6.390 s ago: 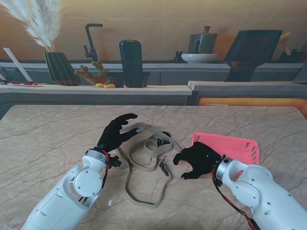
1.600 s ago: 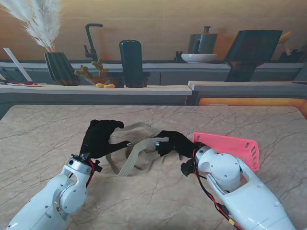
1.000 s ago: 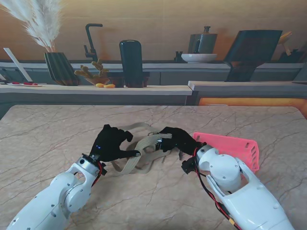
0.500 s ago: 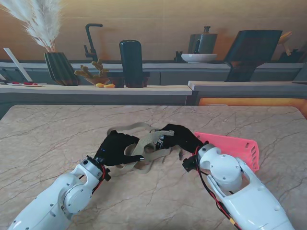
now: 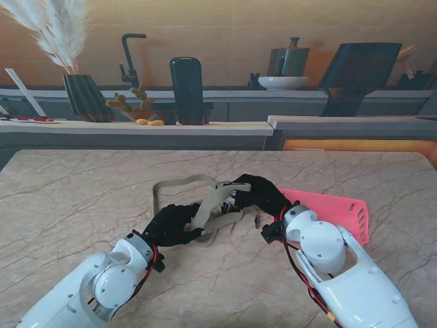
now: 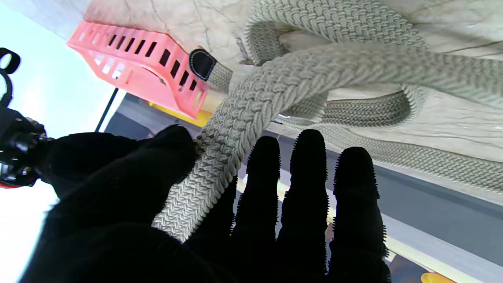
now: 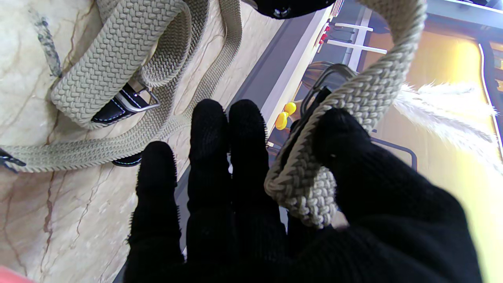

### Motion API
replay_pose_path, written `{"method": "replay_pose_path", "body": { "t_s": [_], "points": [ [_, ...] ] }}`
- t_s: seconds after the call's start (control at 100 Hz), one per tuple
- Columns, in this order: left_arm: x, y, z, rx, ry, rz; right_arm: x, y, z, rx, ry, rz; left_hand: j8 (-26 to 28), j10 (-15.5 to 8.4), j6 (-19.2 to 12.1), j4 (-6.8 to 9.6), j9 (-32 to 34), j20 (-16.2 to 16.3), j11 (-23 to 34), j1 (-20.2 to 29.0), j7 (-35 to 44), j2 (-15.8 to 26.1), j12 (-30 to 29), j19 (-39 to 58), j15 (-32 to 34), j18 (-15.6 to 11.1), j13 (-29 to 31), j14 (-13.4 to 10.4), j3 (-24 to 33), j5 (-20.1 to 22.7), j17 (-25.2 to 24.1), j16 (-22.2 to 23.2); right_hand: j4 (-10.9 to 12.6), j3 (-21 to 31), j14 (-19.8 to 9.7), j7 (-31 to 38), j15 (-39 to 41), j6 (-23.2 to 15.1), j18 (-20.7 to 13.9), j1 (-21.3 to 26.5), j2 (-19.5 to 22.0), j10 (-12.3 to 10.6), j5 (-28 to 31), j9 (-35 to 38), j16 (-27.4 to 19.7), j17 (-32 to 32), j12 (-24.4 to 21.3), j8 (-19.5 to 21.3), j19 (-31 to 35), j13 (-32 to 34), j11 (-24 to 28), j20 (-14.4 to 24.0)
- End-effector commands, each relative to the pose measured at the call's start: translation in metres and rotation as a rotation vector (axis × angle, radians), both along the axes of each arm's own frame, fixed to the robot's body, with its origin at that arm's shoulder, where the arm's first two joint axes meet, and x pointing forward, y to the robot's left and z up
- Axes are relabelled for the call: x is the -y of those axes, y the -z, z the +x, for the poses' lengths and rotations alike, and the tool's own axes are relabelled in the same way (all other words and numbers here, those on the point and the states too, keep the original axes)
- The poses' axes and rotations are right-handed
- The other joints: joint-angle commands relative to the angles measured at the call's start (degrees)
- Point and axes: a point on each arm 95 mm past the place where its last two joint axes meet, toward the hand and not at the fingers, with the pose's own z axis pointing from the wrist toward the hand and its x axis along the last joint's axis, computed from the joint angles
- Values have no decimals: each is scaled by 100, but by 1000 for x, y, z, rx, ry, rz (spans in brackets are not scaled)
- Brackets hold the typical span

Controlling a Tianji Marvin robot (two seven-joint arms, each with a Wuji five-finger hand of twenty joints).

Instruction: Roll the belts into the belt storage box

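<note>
Left hand (image 5: 174,223) is closing on the woven beige belt (image 5: 213,205) between thumb and forefinger, other fingers straight. Right hand (image 5: 256,195) grips a strap end under its thumb. The belt's remaining loops lie on the tabletop (image 5: 82,191) beside the pink storage box (image 5: 334,210).

Glossy white rounded shells are covering both arms, red and black cables are showing at the wrists, and black knit gloves are sheathing the left hand (image 5: 172,224) and right hand (image 5: 259,194).
</note>
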Motion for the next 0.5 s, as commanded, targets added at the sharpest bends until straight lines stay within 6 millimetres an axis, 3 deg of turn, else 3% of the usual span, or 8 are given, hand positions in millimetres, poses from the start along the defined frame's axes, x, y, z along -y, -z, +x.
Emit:
{"method": "replay_pose_path", "body": {
  "t_s": [0.0, 0.04, 0.08, 0.16, 0.22, 0.25, 0.42, 0.49],
  "points": [
    [2, 5, 0, -17, -30, -21, -3, -2, -3, 10, -2, 8, 140, -72, -80, -130, 370, 50, 108, 703, 477, 235, 438, 266, 269, -58, 249, -96, -66, -46, 107, -21, 140, 300, -74, 749, 122, -647, 1, 465, 461, 80, 522, 81, -41, -71, -32, 288, -5, -15, 193, 141],
    [2, 5, 1, -18, -49, -53, -2, -2, -4, 12, 0, 9, 7, -66, -125, -295, 567, 98, 117, 1192, 775, 378, 577, 392, 425, -10, 365, -36, -628, 9, 162, 23, 140, 306, -76, 749, 128, -642, 2, 459, 461, 96, 523, 82, -41, -68, -34, 282, -1, -8, 193, 140],
    [3, 5, 2, -27, -66, -90, -2, -2, -4, 12, 1, 10, -111, -54, -130, -295, 579, 141, 290, 1505, 914, 728, 420, 472, 513, 36, 419, -20, -1370, 54, 167, 46, 141, 310, -75, 749, 129, -640, -2, 460, 458, 93, 522, 79, -41, -71, -36, 279, -1, -7, 192, 138],
    [3, 5, 2, -64, -96, -167, -1, -1, -5, 14, 3, 8, -163, -59, -206, -163, 626, 221, 610, 2028, 1036, 1236, 77, 573, 665, 79, 462, 1, -2605, 178, 118, 137, 141, 315, -79, 745, 131, -637, -4, 453, 452, 91, 520, 81, -42, -65, -38, 268, 5, -7, 193, 137],
    [2, 4, 4, -81, -113, -204, -1, -1, -6, 14, 5, 8, -138, -110, -310, -156, 776, 247, 699, 2136, 1127, 1357, 106, 616, 754, 48, 554, -32, -2772, 335, 112, 182, 143, 322, -72, 747, 132, -634, -3, 450, 449, 92, 523, 84, -44, -68, -40, 262, 7, -7, 194, 135],
    [1, 3, 5, -84, -114, -214, -1, -1, -6, 14, 7, 9, -152, -145, -385, -60, 874, 252, 725, 2449, 1210, 1515, 210, 636, 807, 44, 633, -57, -3306, 412, 136, 218, 144, 325, -68, 746, 132, -641, -5, 449, 445, 92, 526, 84, -44, -63, -41, 258, 10, -7, 194, 135],
    [-3, -2, 19, -94, -97, -268, -2, 0, -9, 5, 7, 24, -133, -551, -652, -88, 1486, 290, 1921, 2705, 1368, 1798, 1212, 897, 1852, -95, 1364, -340, -3725, 791, 462, 853, 146, 329, -54, 732, 135, -648, 0, 441, 440, 110, 521, 75, -45, -63, -45, 231, 16, -5, 188, 132],
    [-4, -6, 28, -124, -57, -308, -2, 1, -10, 0, 4, 29, -83, -686, -778, -114, 1664, 255, 2078, 2587, 1393, 1878, 1654, 933, 2051, -182, 1538, -465, -3781, 872, 547, 1100, 148, 328, -56, 723, 132, -659, -2, 433, 434, 113, 526, 76, -48, -61, -49, 214, 19, -7, 182, 130]
  ]
}}
